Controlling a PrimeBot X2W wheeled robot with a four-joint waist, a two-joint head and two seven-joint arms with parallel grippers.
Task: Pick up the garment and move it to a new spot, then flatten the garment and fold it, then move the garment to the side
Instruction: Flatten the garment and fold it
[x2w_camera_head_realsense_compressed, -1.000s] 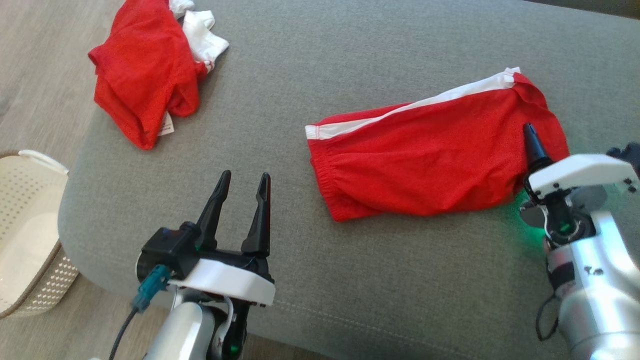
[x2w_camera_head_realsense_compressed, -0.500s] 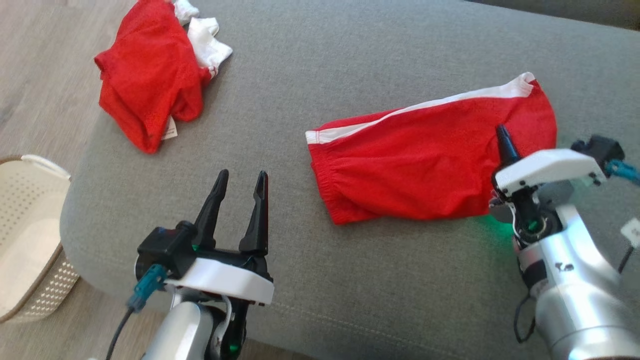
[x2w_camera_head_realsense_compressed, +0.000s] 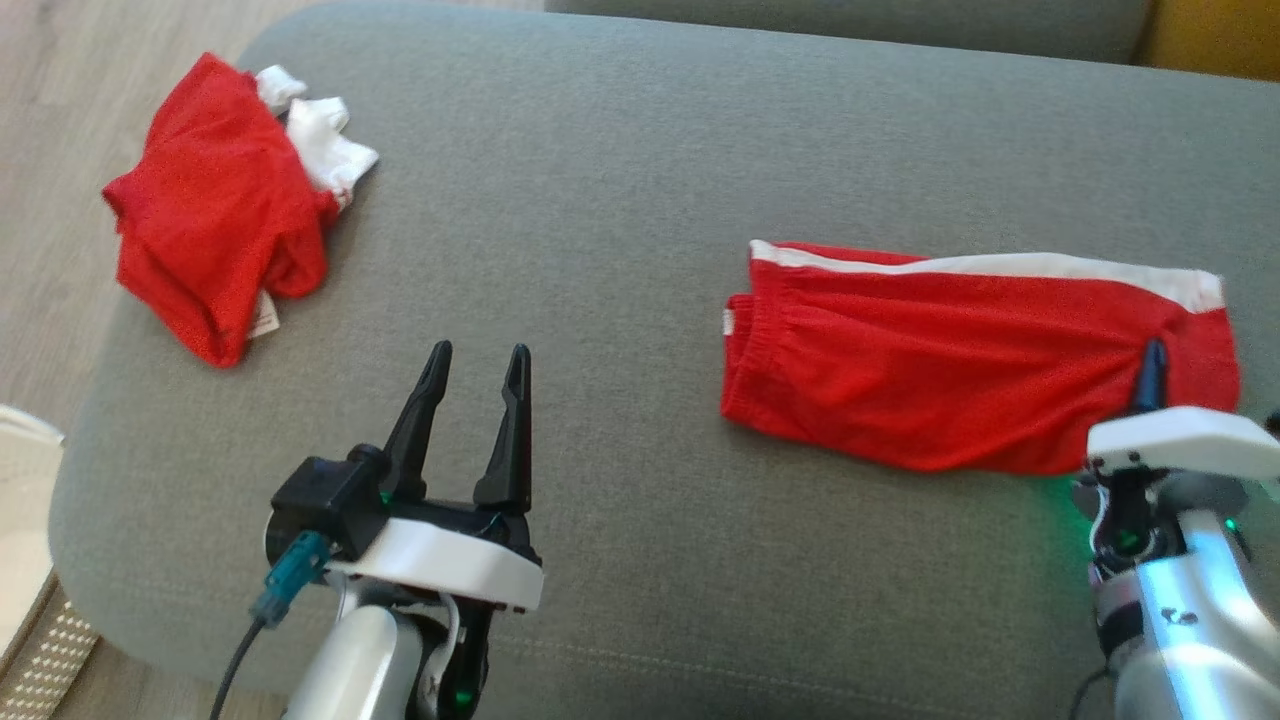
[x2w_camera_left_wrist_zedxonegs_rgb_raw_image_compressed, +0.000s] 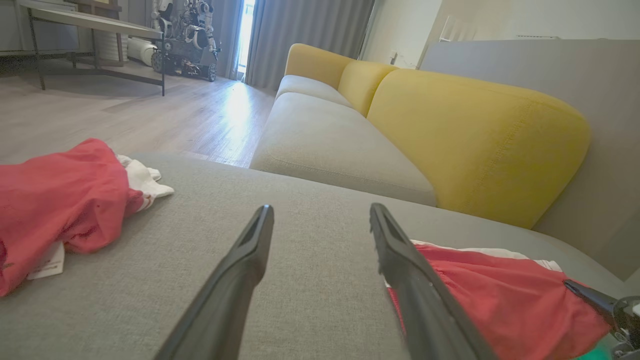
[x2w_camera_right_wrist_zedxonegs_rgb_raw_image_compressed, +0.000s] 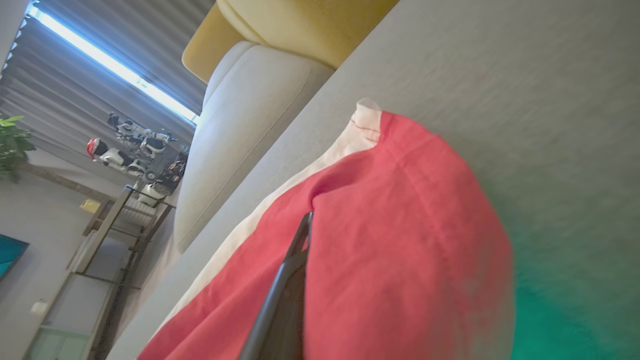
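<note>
Two red garments lie on the grey cushion (x2w_camera_head_realsense_compressed: 640, 180) right now, and everything here is placed off that cushion. The bigger one, the red shorts (x2w_camera_head_realsense_compressed: 950, 380) with the white side stripe, lies stretched out fairly flat on the cushion's right half, with its waistband toward the cushion's middle and the stripe running along the far side. Over at the cushion's far left corner sits the crumpled red and white heap (x2w_camera_head_realsense_compressed: 210, 250), all bunched up, with a white label (x2w_camera_head_realsense_compressed: 263, 322) poking out on its near side. The left gripper (x2w_camera_head_realsense_compressed: 480, 350) hovers over the cushion's near left part, fingers spread wide with nothing between them, well apart from both garments. The right gripper (x2w_camera_head_realsense_compressed: 1150, 365) is at the cushion's near right, fingers pressed together and pinching the hem end of the shorts. In the right wrist view the red cloth drapes over a dark finger (x2w_camera_right_wrist_zedxonegs_rgb_raw_image_compressed: 295, 260). A green glow (x2w_camera_head_realsense_compressed: 1060, 495) falls on the cushion just beside that wrist.
</note>
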